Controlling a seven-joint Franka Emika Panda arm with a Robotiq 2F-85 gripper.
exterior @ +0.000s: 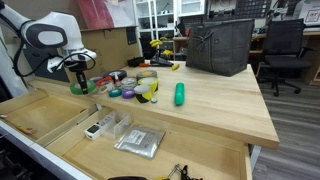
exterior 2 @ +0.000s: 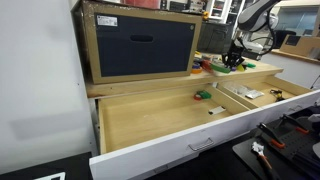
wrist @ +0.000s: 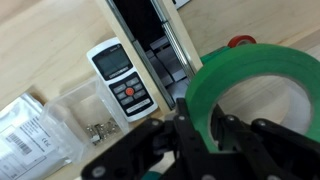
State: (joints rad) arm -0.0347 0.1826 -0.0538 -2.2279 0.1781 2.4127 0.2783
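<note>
My gripper (wrist: 205, 125) is shut on the rim of a wide green tape roll (wrist: 250, 80), one finger inside the ring and one outside. In both exterior views the gripper (exterior: 78, 72) (exterior 2: 236, 54) hangs over the wooden tabletop (exterior: 210, 105) near its front edge, with the green roll (exterior: 80, 88) at its tip. Beside it in the wrist view lie a white handheld meter (wrist: 120, 75), a small clear box of screws (wrist: 95, 125) and a plastic bag (wrist: 30, 125) in the open drawer.
Several tape rolls (exterior: 135, 85) and a green cylinder (exterior: 180, 94) lie on the table beside a dark grey bin (exterior: 220, 45). Two drawers stand pulled out below (exterior: 60, 120) (exterior 2: 160, 115). An office chair (exterior: 285, 50) stands behind.
</note>
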